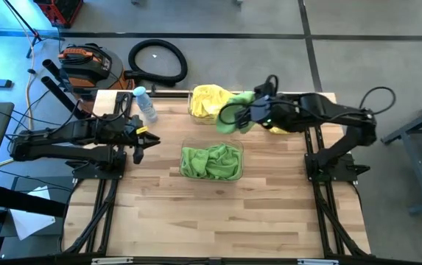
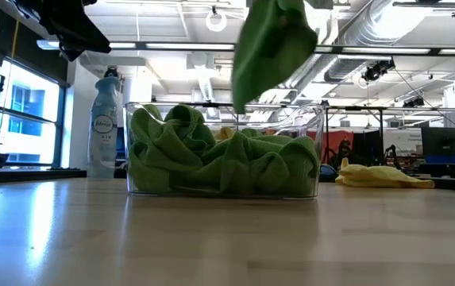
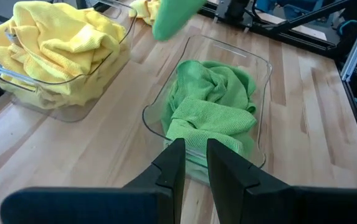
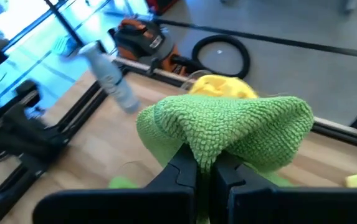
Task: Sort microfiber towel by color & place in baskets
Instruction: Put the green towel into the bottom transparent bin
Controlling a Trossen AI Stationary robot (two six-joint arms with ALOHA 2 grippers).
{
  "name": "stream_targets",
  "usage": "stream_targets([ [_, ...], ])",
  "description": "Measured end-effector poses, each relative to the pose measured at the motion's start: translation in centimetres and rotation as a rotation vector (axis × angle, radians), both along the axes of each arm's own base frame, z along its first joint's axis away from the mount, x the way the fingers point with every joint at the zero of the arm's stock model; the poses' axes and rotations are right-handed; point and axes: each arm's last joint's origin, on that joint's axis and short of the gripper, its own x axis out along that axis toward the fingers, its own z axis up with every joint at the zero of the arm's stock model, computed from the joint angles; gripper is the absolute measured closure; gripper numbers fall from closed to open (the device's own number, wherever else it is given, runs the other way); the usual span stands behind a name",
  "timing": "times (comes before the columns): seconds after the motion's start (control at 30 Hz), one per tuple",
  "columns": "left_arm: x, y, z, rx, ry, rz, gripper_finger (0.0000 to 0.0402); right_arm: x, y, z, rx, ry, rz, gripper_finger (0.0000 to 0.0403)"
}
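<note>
My right gripper [image 4: 206, 163] is shut on a green microfiber towel [image 4: 228, 130], high over the table's far middle [image 1: 229, 116]. Near the table's middle stands a clear basket [image 2: 314, 119] filled with crumpled green towels [image 1: 211, 162]. The other clear basket [image 3: 72, 106], by the far edge, holds yellow towels [image 3: 53, 43]. One more yellow towel [image 2: 382, 175] lies flat on the table at the far right. My left gripper [image 3: 195, 158] hovers left of the green basket, pointing at it, slightly open with nothing between its fingers. My right gripper pinches a bunched fold of the green towel [image 4: 206, 152] between its two fingers. The fingers slant downward from the table's right side. The towel is lifted clear; it bulges over the fingertips and hangs slack [image 2: 271, 44] near the basket of yellow towels.
A clear spray bottle with a blue cap [image 1: 146, 104] stands at the far left of the table. On the floor beyond the far edge lie a black hose ring [image 1: 157, 60] and an orange tool [image 1: 85, 62]. The near half of the wooden table [image 1: 218, 221] is bare.
</note>
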Motion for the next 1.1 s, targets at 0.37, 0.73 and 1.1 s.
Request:
stream_targets([
  [0.37,-1.0,-0.1,-0.1,-0.002,0.015,0.0,0.0349,4.7,3.3,-0.2,0.052,0.037,0.109,0.0403],
  [0.73,-1.2,-0.2,-0.1,-0.035,0.014,-0.023,0.0349,7.5,5.3,-3.9,0.161,0.138,0.091,0.0403],
  [1.1,-1.2,-0.2,-0.1,-0.036,0.018,-0.022,0.0349,14.0,4.2,-12.1,0.293,0.293,0.047,0.0403],
])
